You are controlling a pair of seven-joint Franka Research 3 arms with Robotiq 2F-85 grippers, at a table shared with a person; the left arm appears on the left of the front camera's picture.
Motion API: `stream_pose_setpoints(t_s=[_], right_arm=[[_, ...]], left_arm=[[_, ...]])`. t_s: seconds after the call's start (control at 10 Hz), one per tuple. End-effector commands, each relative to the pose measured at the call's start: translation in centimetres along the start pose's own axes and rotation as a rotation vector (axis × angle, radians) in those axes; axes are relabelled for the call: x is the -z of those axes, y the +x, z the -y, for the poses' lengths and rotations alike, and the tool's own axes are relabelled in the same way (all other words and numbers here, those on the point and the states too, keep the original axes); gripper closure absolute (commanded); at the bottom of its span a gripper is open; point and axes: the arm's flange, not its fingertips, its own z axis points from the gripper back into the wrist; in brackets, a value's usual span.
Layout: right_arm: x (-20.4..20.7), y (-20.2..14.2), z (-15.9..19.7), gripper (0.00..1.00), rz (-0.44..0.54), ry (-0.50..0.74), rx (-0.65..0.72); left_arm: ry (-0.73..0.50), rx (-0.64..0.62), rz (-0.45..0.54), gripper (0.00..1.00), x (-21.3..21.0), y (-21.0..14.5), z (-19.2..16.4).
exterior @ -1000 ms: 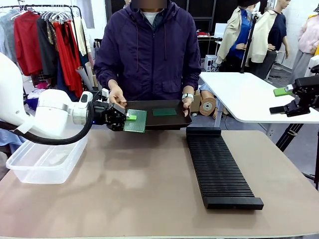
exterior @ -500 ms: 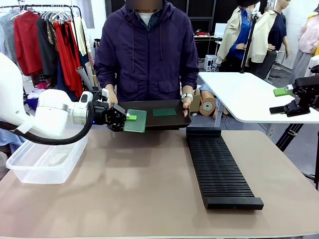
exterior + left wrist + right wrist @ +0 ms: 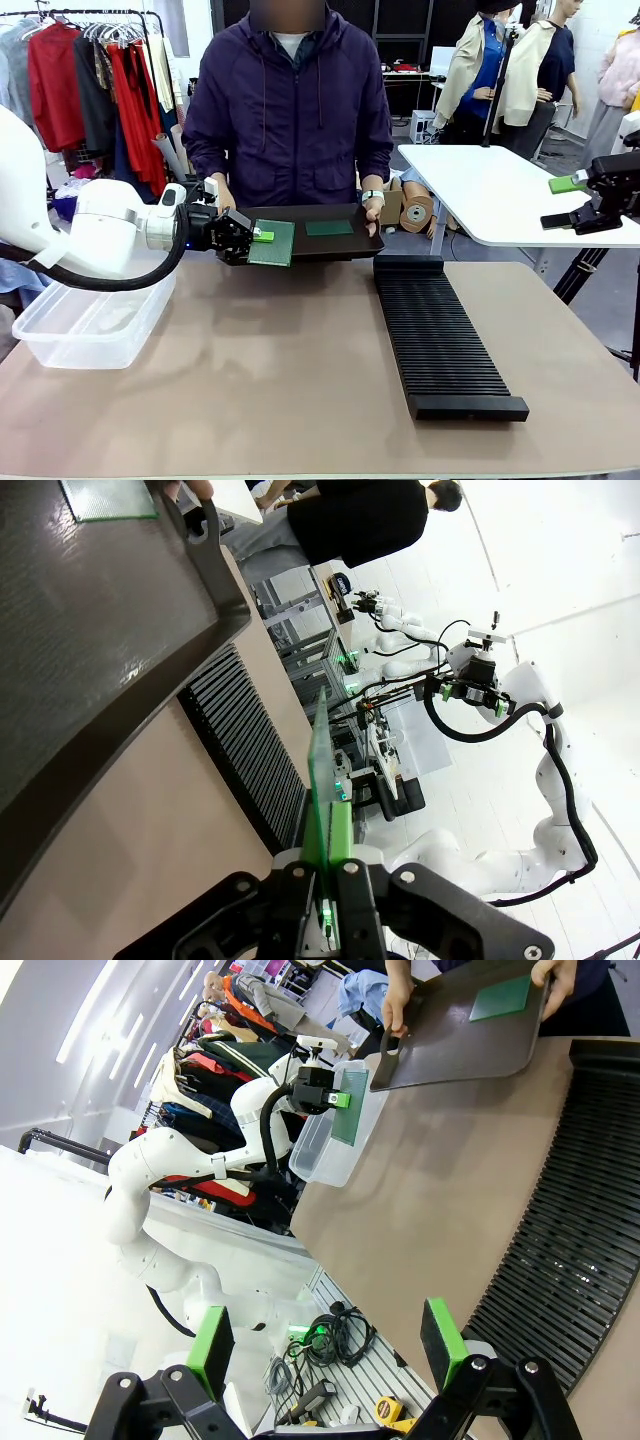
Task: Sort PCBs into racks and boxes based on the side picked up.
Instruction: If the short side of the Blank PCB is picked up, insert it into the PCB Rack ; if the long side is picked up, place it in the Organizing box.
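Nearest the robot's side, the black ribbed rack (image 3: 440, 335) lies on the right half of the tabletop. It runs from close to the near edge back to the far edge, and none of its slots shows a board. At the tabletop's left edge the clear box (image 3: 90, 325) hangs partly over the side, and it too looks empty.

Farther back, over the far-left part of the tabletop, the left gripper (image 3: 250, 238) is pinched on the edge of one green PCB (image 3: 273, 245). It holds the board in the air at the near-left corner of the black tray (image 3: 340, 249). In the left wrist view that board stands edge-on between the pressed pads.

The person at the far edge holds the tray up in both hands, one hand (image 3: 372, 212) on its right rim. A second PCB (image 3: 329, 227) lies flat in the tray's middle.

Beyond the tabletop's far-right corner the right gripper (image 3: 585, 202) hangs with its jaws spread wide and nothing between them.

By my reading the sorting has barely begun. Nothing is filed yet, one board is gripped but not yet carried to the rack or the box, and one more waits on the tray.
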Motion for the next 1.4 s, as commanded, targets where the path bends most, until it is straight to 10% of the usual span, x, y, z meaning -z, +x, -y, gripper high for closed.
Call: stream_pose_setpoints(t_s=[0.0,0.6,1.3], right_arm=[[0.0,0.2,-0.1,0.0,0.01,0.012,-0.009],[0.0,0.2,-0.1,0.0,0.01,0.012,-0.009],[0.0,0.2,-0.1,0.0,0.01,0.012,-0.009]], left_arm=[[-0.001,0.001,0.004,1.0,0.1,0.1,0.1],[0.0,0.0,0.0,1.0,0.0,0.0,0.0],[0.272,-0.176,-0.326,1.0,-12.2,5.4,7.1]])
